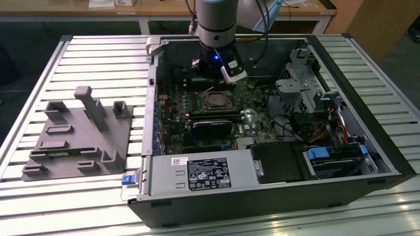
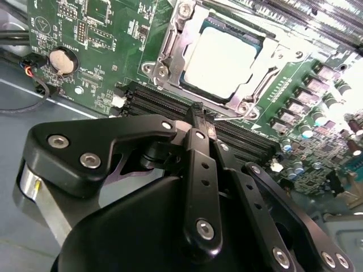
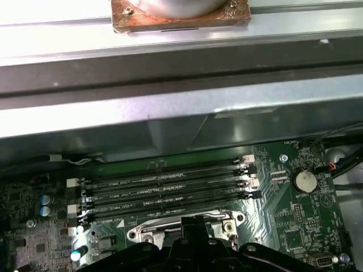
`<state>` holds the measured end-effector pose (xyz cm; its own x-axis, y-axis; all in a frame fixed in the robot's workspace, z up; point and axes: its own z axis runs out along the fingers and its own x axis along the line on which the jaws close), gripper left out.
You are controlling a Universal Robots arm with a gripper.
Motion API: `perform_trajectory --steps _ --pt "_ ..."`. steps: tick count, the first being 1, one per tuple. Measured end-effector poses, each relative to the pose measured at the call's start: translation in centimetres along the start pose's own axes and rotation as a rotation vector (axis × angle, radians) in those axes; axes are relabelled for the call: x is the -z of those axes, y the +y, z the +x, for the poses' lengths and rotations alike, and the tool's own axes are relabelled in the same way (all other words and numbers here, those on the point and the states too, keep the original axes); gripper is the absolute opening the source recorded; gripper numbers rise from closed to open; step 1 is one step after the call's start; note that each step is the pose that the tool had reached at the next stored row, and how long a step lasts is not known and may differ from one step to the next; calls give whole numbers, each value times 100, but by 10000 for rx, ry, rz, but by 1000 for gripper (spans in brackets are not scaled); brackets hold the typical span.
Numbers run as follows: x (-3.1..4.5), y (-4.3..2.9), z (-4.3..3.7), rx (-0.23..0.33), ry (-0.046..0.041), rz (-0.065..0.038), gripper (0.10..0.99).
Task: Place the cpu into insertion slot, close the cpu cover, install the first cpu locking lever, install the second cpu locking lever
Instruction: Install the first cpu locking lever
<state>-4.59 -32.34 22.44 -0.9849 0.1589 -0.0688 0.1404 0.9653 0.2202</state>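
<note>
The cpu (image 2: 222, 56) lies flat in the insertion slot (image 1: 204, 101) on the green motherboard, its pale metal top showing. The silvery cpu cover (image 2: 173, 42) lies down around it, and the chip shows through its window. My gripper (image 2: 199, 110) hangs just over the edge of the socket that faces the memory slots, black fingers (image 2: 198, 170) pressed together and shut. A thin wire locking lever (image 2: 235, 117) runs right beside the fingertips; whether they touch it I cannot tell. In the exterior view the gripper (image 1: 210, 86) stands low inside the open case, above the socket.
Long black memory slots (image 3: 164, 195) run beside the socket, toward the case wall (image 3: 170, 124). A coin battery (image 2: 61, 61) sits on the board. Drive cages and cables (image 1: 315, 103) occupy the case on the exterior view's right. A grey fixture block (image 1: 78, 137) stands on the table outside the case.
</note>
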Motion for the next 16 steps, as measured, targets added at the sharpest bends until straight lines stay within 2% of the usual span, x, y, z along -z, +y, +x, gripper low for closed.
perform_trajectory --steps 5,9,11,16 --pt "-27 72 13 -62 -38 118 106" --pt "-38 96 18 -63 -110 352 106" --pt "-52 100 25 -47 -221 379 106" --pt "-81 100 57 5 -554 350 106"
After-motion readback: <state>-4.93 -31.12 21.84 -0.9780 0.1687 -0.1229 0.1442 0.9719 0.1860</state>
